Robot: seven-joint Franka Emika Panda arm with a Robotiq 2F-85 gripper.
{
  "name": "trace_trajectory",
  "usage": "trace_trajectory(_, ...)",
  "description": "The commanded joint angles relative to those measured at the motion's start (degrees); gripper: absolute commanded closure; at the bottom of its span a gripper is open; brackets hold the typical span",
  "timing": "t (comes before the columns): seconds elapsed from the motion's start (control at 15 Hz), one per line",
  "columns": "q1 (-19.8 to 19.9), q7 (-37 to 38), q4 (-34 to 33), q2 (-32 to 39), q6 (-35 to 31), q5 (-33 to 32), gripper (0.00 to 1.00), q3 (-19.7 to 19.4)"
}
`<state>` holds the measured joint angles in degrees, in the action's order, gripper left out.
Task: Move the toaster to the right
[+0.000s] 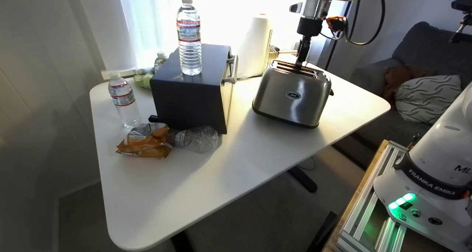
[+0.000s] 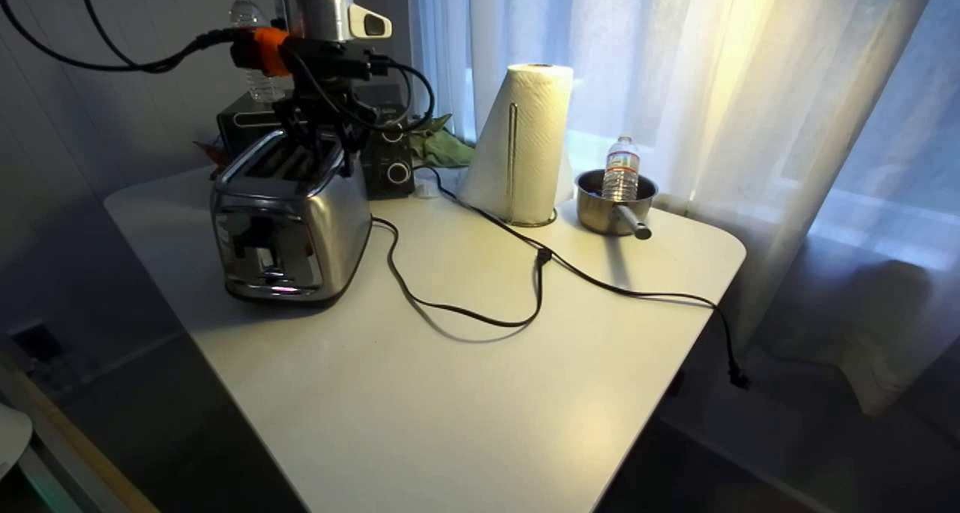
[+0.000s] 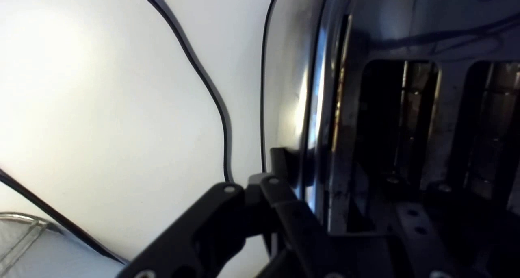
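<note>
The brushed-silver toaster stands upright on the white table in both exterior views [image 1: 276,97] [image 2: 345,228]. It fills the right side of the wrist view [image 3: 290,79]. My black gripper points down at its top in both exterior views [image 1: 299,62] [image 2: 325,153]. In the wrist view, my gripper [image 3: 323,172] straddles one long side wall of the toaster. One finger lies against the outer side and the other reaches into a slot, partly dark. The fingers are only partly apart, closed on the wall between them. The toaster's base looks level on the table.
A black box [image 1: 188,101] with a water bottle [image 1: 190,42] on top stands beside the toaster. A paper-towel roll [image 2: 540,145], a pot [image 2: 592,217] holding a bottle, and black cords [image 2: 480,318] lie behind it. An orange bag [image 1: 147,145] is farther off. The table edge [image 1: 273,171] runs near the toaster.
</note>
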<state>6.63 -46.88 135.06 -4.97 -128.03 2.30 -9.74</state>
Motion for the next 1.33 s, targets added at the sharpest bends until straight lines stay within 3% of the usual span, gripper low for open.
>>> trace_trajectory(0.0, 2.3, 7.4, 0.8, -3.6, 2.5, -0.3, 0.84, -1.5)
trace_trajectory(0.53, 7.1, 25.4, -1.6, -3.4, 5.6, -6.5, 0.84, -4.8)
trace_trajectory(0.87, 9.3, 31.0, -5.1, -2.6, 9.1, -9.1, 0.84, -6.7)
trace_trajectory(1.0, 10.1, 33.9, -6.2, -2.3, 7.8, -11.2, 0.84, -7.2)
trace_trajectory(1.07, 9.3, 30.7, -3.7, 0.0, 5.5, -9.0, 0.84, -7.0)
trace_trajectory(1.13, 9.6, 31.0, -3.9, 0.2, 5.2, -9.4, 0.59, -7.2)
trace_trajectory(1.27, 9.6, 30.9, -3.3, 1.2, 4.8, -9.4, 0.59, -7.2)
